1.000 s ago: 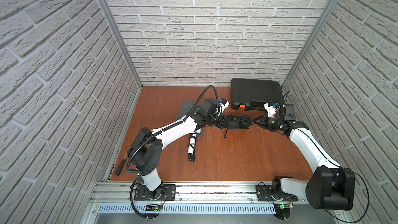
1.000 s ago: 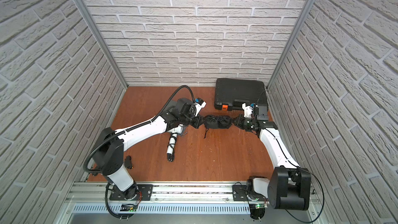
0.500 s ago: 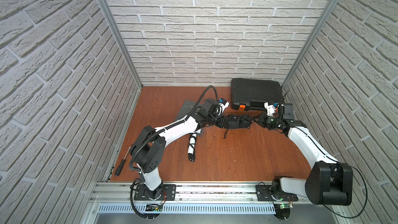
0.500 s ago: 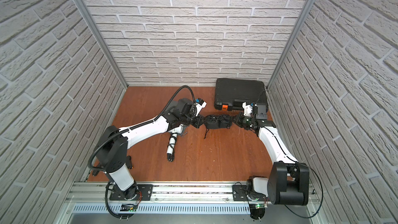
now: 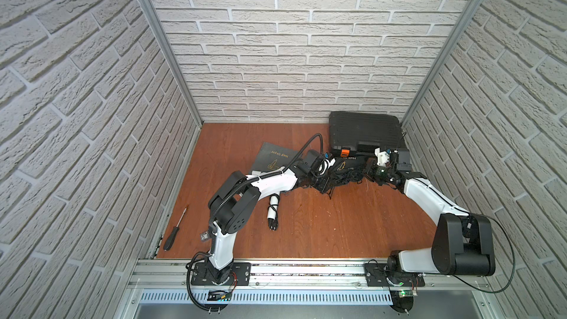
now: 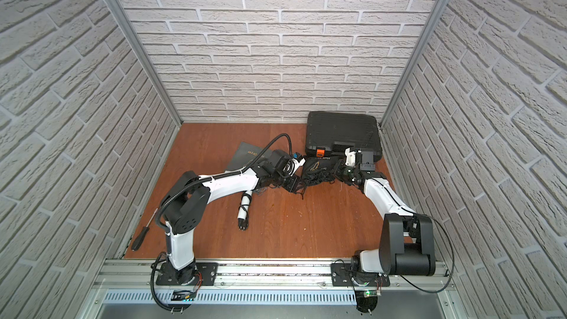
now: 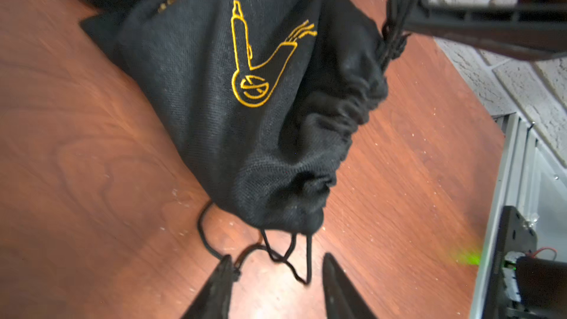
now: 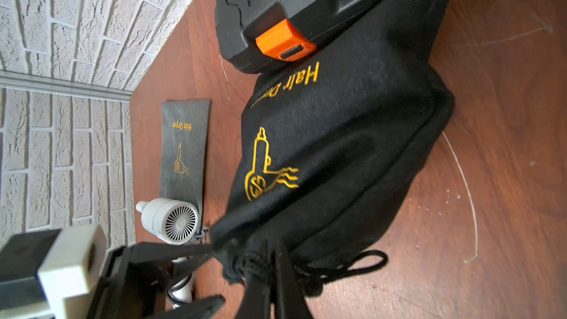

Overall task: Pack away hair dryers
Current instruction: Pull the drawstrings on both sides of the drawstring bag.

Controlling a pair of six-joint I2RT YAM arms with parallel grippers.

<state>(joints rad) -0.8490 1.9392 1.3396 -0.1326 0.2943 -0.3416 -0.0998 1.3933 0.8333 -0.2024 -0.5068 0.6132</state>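
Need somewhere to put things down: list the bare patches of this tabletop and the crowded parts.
Bare: the broad front stretch between the white hair dryer, the right arm and the front rail; also the back-left corner behind the flat drawstring bag. Crowded: the middle band, where the flat bag, filled drawstring bag, hard case and left arm meet.

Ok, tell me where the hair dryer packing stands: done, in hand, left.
Done, it seems: one black bag bulges full and its mouth is cinched; what is inside is hidden. In hand: the right gripper is shut on that bag's drawstring; the left gripper is open beside the loose cords. Left: the white hair dryer lies unpacked by the flat grey bag.
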